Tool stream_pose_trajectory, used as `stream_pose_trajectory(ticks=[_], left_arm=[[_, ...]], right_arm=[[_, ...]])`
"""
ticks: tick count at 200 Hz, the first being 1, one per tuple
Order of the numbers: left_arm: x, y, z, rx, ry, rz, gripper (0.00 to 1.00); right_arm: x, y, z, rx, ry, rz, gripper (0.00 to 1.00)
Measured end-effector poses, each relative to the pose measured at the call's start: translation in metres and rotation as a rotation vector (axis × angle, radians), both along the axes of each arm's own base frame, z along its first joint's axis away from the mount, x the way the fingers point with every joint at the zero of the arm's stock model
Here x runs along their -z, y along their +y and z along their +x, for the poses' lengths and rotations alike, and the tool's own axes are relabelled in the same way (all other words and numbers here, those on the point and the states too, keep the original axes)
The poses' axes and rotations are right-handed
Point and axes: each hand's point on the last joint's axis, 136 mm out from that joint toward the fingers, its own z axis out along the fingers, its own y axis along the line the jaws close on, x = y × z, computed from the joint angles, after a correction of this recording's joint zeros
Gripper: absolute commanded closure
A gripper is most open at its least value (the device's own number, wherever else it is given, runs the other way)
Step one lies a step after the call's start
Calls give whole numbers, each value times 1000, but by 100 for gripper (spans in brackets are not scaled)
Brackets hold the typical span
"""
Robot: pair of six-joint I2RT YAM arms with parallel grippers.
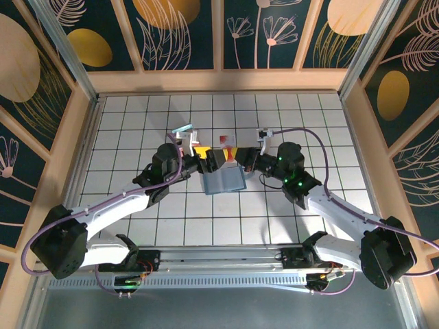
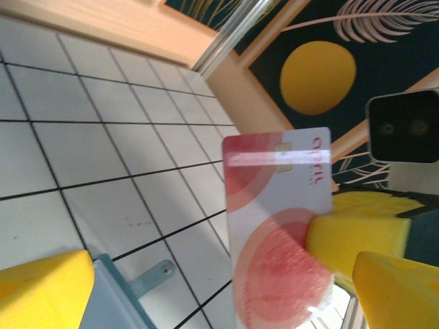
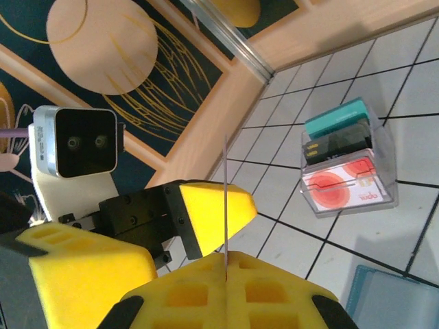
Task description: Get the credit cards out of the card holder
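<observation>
Right end effector (image 3: 225, 277) clamped on red-pink card (image 2: 274, 226), card upright above table (image 1: 274, 219). Left end effector (image 2: 216, 288) jaws wide, one finger either side of card. Holder (image 1: 223, 181) flat on table, 6 o'clock of card. Clear box (image 3: 346, 161) with teal, black, red cards (image 3: 337, 145), 11 o'clock of holder.

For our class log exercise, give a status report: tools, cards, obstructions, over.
Right tool shut on red-pink plastic card. Left tool open, near it. Blue-grey flat card holder on white tiles below. No obstruction seen.
</observation>
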Motion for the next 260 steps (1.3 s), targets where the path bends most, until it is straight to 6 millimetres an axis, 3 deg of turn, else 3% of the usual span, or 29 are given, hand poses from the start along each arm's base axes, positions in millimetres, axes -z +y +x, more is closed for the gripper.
stream_pose_trajectory(ticks=[30,69,100,182,215,260], left_arm=[[-13,-3,-2,34,-12,-77,16],[-15,-6,-4,68,-1,-124,32],[-18,-8,-7,89,-2,-140,49],[-24,-9,-9,109,-23,-155,85],[-23,-8,-9,112,-36,-141,100],[-21,-6,-7,105,-82,-18,100]], right_arm=[[-7,2,-3,-24,-14,26,100],[-17,4,-7,-51,-35,61,100],[-25,5,-8,-69,-48,91,100],[-17,13,-7,-112,-18,107,98],[-12,12,-3,-102,5,103,88],[6,10,1,-75,44,46,60]])
